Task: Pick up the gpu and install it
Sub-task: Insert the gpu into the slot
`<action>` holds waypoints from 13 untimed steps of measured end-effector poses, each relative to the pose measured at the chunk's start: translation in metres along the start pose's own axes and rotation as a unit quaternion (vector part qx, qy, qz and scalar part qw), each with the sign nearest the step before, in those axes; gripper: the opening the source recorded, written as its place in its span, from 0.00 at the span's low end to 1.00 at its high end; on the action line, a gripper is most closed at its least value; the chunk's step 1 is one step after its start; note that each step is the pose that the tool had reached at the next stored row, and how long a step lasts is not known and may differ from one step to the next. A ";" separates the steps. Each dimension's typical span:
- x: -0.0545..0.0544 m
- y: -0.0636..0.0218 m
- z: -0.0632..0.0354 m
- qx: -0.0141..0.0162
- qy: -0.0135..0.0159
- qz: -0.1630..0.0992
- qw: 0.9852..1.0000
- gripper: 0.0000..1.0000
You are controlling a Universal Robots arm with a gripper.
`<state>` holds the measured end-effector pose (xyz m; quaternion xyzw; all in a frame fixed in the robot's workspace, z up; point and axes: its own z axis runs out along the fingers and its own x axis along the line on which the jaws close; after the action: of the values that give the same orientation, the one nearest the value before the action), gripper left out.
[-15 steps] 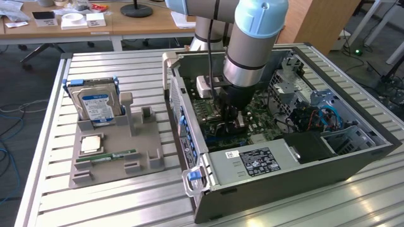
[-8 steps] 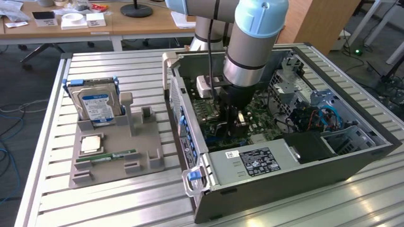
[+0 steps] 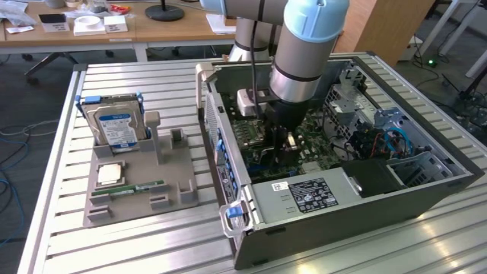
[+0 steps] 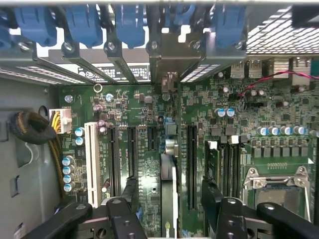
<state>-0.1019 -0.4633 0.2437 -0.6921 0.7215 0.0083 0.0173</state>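
Note:
The gpu [image 4: 168, 184] stands on edge in a motherboard [image 4: 124, 107] slot, seen from above as a thin strip. Its silvery bracket end [image 4: 169, 64] reaches the row of rear slot covers. In the wrist view my gripper [image 4: 171, 201] is open, with one black finger [image 4: 130, 196] on each side of the card and a clear gap between each and it. In the exterior view the gripper [image 3: 280, 140] hangs low inside the open computer case [image 3: 426, 177], just above the board.
A grey holder tray [image 3: 137, 200] lies at the exterior view's left of the case, with a blue-labelled hard drive [image 3: 114, 123], a green RAM stick [image 3: 129, 189] and a square chip [image 3: 109, 172]. Blue slot clips [image 4: 129, 25], a cable bundle [image 4: 30, 127] and the power supply [image 3: 304, 197] crowd the case.

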 end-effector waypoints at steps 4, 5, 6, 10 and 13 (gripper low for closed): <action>0.000 -0.0001 -0.0118 0.000 0.000 0.000 1.000 0.63; -0.001 -0.0002 -0.0152 0.000 0.000 0.000 1.000 0.63; -0.001 -0.0002 -0.0188 0.000 0.000 0.000 1.000 0.63; -0.001 -0.0004 -0.0329 0.000 0.000 0.000 1.000 0.63; -0.002 -0.0006 -0.0438 0.000 0.000 0.000 1.000 0.63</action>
<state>-0.1018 -0.4632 0.2875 -0.6921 0.7215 0.0083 0.0172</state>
